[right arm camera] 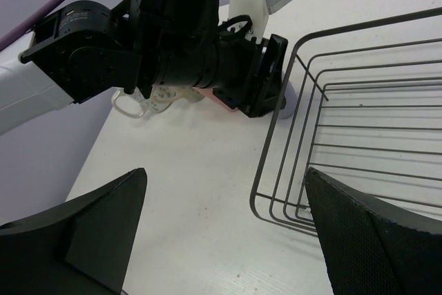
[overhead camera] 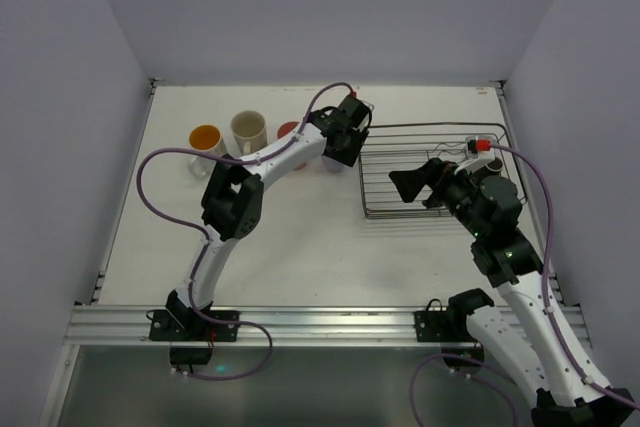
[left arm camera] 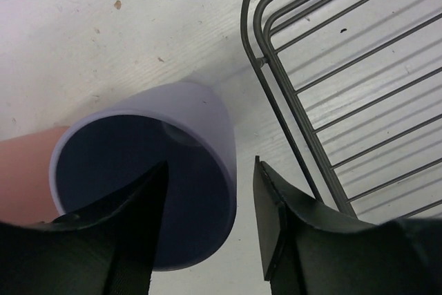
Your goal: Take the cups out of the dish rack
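The lavender cup [left arm camera: 200,122] stands upright on the table just left of the dish rack [left arm camera: 331,67]. My left gripper [left arm camera: 210,167] is open over its rim, one finger inside the cup and one outside, with a gap to the wall. In the top view the left gripper [overhead camera: 338,147] hides part of that cup. The orange-inside cup [overhead camera: 205,137], the cream mug [overhead camera: 248,129] and the salmon-red cup [overhead camera: 289,131] stand in a row on the table. A clear glass [right arm camera: 138,101] stands near them. The dish rack [overhead camera: 440,209] shows one cup at its right end. My right gripper [overhead camera: 410,185] is open and empty over the rack's left edge. The small brown cup is partly in view behind my right gripper.
White walls close in the table on the left, back and right. The salmon-red cup [left arm camera: 21,170] touches or nearly touches the lavender cup's left side. The left arm's purple cable [overhead camera: 150,192] loops over the table's left part.
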Controlling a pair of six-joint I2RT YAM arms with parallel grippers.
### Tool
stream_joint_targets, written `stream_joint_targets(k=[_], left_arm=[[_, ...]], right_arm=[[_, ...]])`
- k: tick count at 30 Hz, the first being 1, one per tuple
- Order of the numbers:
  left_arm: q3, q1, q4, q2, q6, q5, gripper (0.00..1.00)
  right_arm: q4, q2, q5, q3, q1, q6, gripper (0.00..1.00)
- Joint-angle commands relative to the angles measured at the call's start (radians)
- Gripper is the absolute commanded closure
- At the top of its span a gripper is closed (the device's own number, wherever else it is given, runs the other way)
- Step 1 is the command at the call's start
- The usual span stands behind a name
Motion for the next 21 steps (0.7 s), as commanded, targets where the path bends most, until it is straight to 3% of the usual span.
stream_joint_targets(k=[1,16,21], left_arm=[[0.04,0.006,-0.009,-0.045,0.014,-0.015,0.43],[0.026,0.004,0.032,-0.218,0.022,-0.043,0.21],[-0.04,-0.003,0.099,-0.36,0.019,0.07,0.19]], right_arm=[[-0.042,-0.011,0.047,0.062,0.0,-0.034,0.01],[-0.151,-0.018,0.134,0.128,0.0,-0.045,0.14],[-0.179,-0.001,0.275,0.12,0.0,-0.052,0.27]])
